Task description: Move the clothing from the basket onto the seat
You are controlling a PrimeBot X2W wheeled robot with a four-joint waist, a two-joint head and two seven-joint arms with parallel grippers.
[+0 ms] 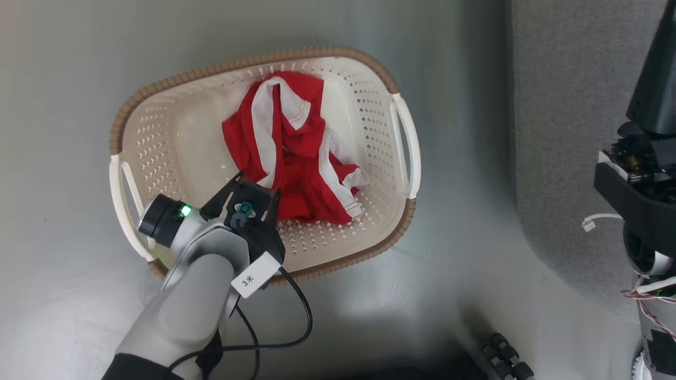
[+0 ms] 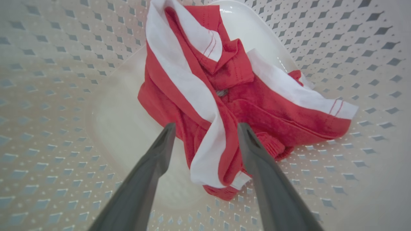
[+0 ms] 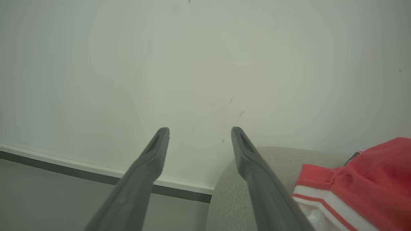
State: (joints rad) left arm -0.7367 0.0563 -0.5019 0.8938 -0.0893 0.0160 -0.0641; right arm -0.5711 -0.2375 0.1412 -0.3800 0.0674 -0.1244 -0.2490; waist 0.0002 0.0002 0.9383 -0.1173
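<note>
Empty left gripper (image 2: 206, 128) is spread wide, tips either side of the near fold of the red garment (image 2: 231, 96) in the basket (image 1: 253, 63). Go straight down and close on the bunched white-stripe fold, not a loose edge, or it may slip. Idle right gripper (image 3: 199, 131) is also spread, over the seat (image 3: 231, 179), where a second garment (image 3: 375, 173) lies.
</note>
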